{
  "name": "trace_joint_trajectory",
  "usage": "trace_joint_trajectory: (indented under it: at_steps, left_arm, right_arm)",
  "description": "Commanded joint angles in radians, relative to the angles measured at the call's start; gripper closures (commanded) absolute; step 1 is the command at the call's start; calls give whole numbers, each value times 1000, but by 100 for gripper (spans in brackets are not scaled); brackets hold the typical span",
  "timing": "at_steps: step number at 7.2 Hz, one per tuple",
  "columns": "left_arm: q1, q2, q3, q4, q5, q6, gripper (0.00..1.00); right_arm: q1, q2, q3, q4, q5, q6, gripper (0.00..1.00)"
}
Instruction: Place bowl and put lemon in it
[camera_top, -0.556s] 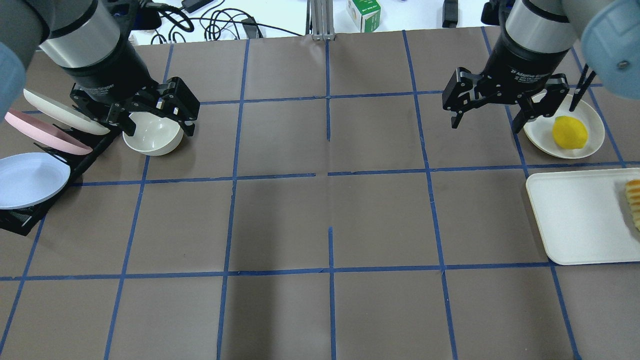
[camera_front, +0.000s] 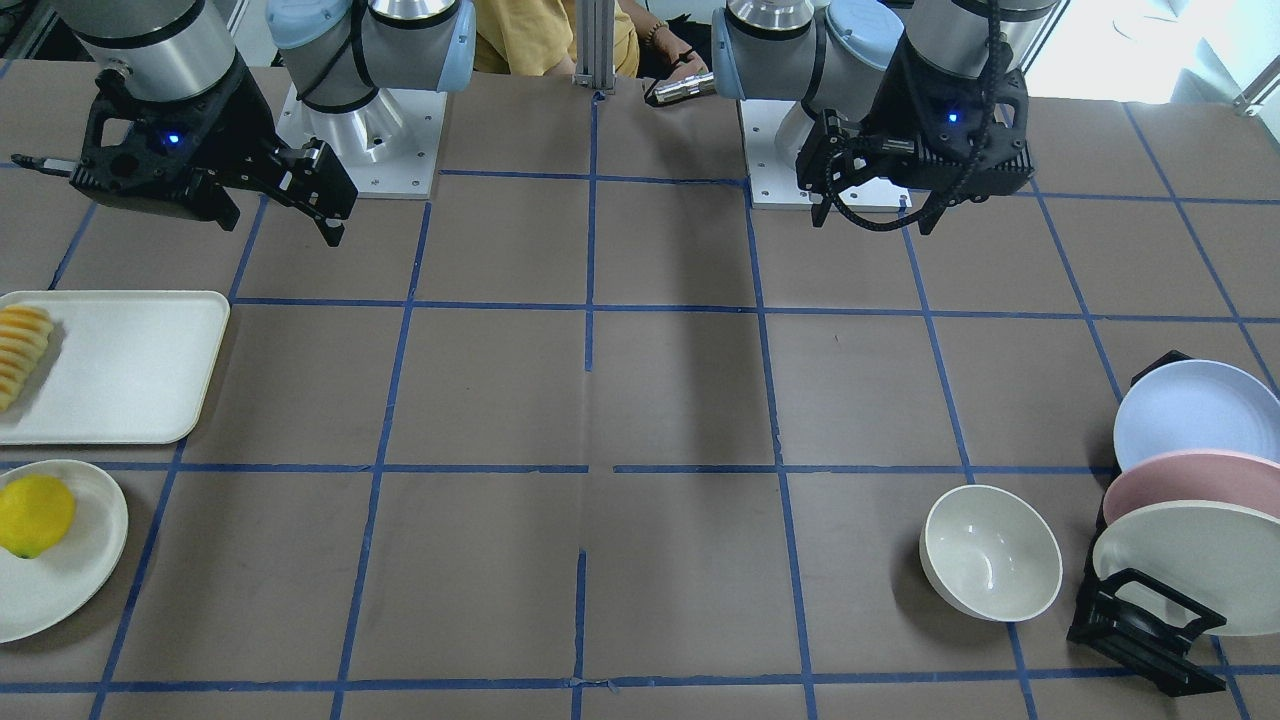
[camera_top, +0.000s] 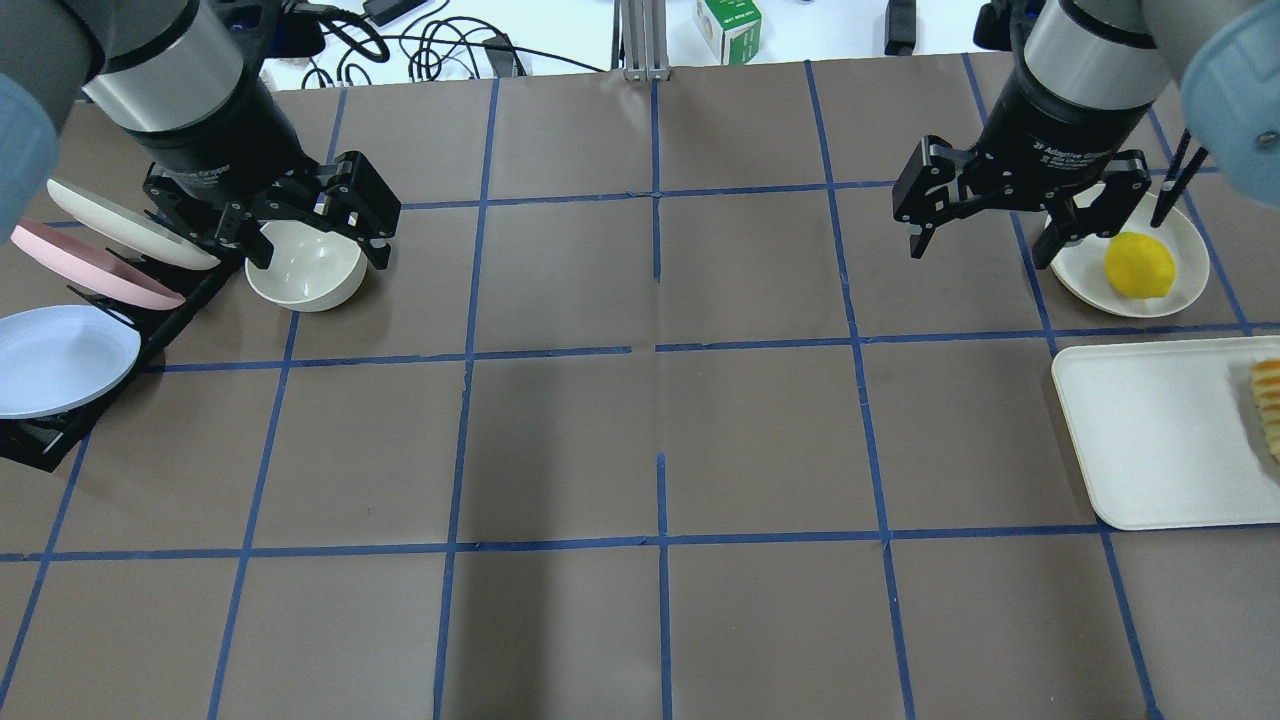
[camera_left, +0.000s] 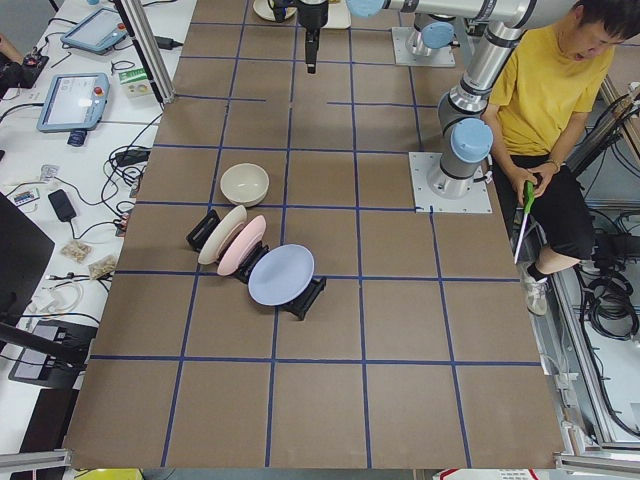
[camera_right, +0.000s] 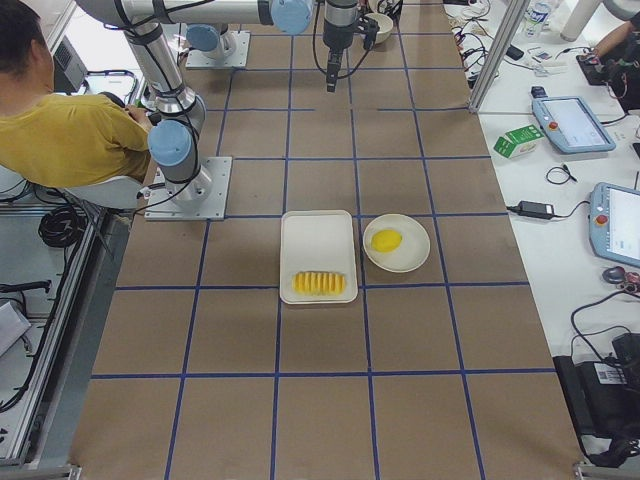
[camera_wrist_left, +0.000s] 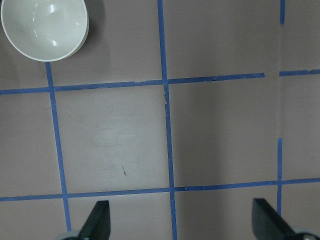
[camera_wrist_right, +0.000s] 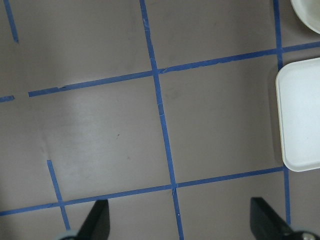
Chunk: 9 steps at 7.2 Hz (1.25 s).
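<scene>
Right jaws still hang near the lemon (camera_top: 1139, 265), partly hiding its plate (camera_top: 1186, 296).

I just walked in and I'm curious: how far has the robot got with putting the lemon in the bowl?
Barely started. Done: nothing visible; the bowl stands empty beside the plate rack. In hand: nothing; the left tool and right tool both hang open above the table. Left: probably setting the bowl in place, then lifting the lemon off its cream plate into it.
</scene>
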Motion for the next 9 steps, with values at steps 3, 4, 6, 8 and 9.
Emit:
trace_joint_trajectory:
  at_steps: [3,4,6,8,9]
  left_arm:
    - [154,-207,15,169,-2,67,0]
    - [234,-259,22,195,-6,81,0]
    - [300,-381,5,349,-3,156,0]
    - [320,-473,12,477,-2,163,0]
    - [334,-508,19,485,-2,169,0]
  right_arm:
    - [-206,114,1,-62,2,-86,0]
    - [-291,183,2,-160,1,-251,0]
    - [-403,345,2,-431,4,-573,0]
    - [-485,503,-13,-651,5,-828,0]
    - [-506,519,-9,-678,19,-911,0]
